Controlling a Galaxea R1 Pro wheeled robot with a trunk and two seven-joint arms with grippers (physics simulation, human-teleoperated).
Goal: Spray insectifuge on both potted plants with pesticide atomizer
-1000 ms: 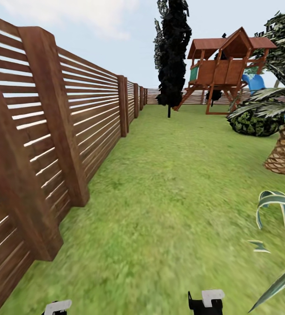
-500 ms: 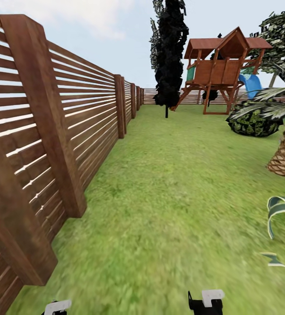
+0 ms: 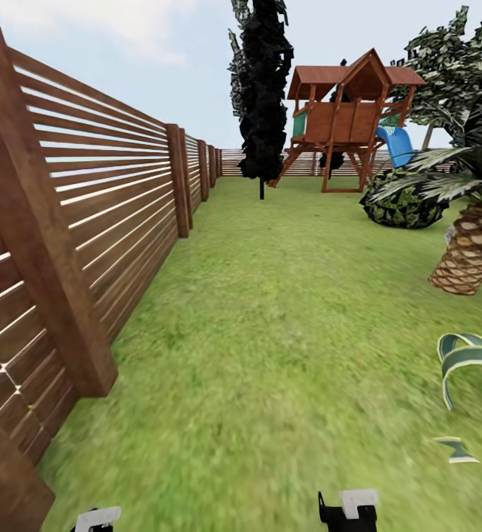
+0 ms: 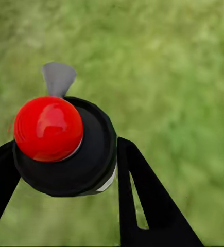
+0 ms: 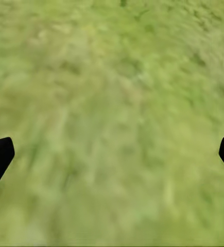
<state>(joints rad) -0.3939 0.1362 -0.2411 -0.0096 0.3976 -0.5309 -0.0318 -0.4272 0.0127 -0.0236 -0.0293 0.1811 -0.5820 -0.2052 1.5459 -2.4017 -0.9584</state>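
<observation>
Two fingers (image 4: 142, 206) of the left gripper (image 4: 65, 170) clamp the atomizer (image 4: 65, 149), its body hidden behind the red-topped head; a striped plant (image 3: 474, 369) is cut off at the frame edge. Right gripper (image 5: 112, 154) gapes wide over lawn (image 3: 285, 332). Against a second ago, the view has swung rightward, the fence (image 3: 86, 222) sliding left.

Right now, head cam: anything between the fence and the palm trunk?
In the head view, only open lawn lies between the wooden slat fence and the scaly palm trunk. Nothing stands on that stretch.
</observation>
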